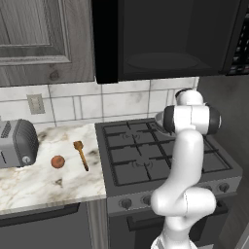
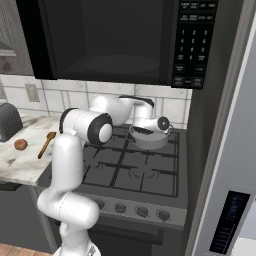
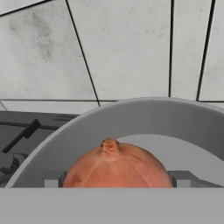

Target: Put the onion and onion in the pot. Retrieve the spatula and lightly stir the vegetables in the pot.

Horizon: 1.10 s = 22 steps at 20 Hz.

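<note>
One onion [image 3: 116,166] sits between my two fingertips [image 3: 54,179], close in the hand view, with my gripper [image 3: 118,179] shut on it. It hangs just inside the rim of the grey pot [image 3: 131,120], which stands on the back right burner [image 2: 150,140]. My gripper [image 2: 146,127] reaches over that pot from the left. The second onion [image 1: 58,162] lies on the marble counter, also seen as an onion [image 2: 20,145] from the right side. The wooden spatula [image 1: 80,154] lies just right of it, head toward the wall, a spatula [image 2: 46,143] near the stove's edge.
A grey toaster [image 1: 17,142] stands on the counter's left. The black gas stove [image 1: 141,155] has raised grates. A microwave [image 2: 115,40] hangs low above the burners. A tiled wall [image 3: 131,48] is right behind the pot, and a fridge side [image 2: 225,150] bounds the right.
</note>
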Available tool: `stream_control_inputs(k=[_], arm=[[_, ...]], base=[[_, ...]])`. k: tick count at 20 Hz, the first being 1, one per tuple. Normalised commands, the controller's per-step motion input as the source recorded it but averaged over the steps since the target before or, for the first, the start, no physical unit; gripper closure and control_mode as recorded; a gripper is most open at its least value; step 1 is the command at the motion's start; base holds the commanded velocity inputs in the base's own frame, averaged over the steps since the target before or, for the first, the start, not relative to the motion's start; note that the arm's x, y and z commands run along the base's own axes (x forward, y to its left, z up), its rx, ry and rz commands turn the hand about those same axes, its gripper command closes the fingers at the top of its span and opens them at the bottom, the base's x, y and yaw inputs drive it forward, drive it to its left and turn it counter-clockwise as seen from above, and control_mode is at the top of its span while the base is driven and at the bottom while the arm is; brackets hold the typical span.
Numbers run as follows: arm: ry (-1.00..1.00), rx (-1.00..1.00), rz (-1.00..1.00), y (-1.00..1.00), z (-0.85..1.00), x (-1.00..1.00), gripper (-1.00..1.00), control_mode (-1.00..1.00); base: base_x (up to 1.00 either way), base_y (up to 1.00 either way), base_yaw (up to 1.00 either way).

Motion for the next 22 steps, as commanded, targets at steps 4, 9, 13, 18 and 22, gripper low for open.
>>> stream_control_inputs(k=[4, 9, 13, 18, 22], arm=[[0.00, 0.00, 0.00, 0.00, 0.00, 0.08, -1.00, -1.00], [0.00, 0.00, 0.00, 0.00, 0.00, 0.04, -1.00, -1.00], [0.00, 0.00, 0.00, 0.00, 0.04, 0.00, -1.00, -1.00], [0.00, -0.03, 0.00, 0.00, 0.08, -0.01, -1.00, -1.00], [0.00, -0.08, 0.00, 0.00, 0.16, -0.03, -1.00, -1.00]], base=[[0.00, 0.00, 0.00], [0.00, 0.00, 0.00], [0.00, 0.00, 0.00], [0.00, 0.00, 0.00], [0.00, 0.00, 0.00]])
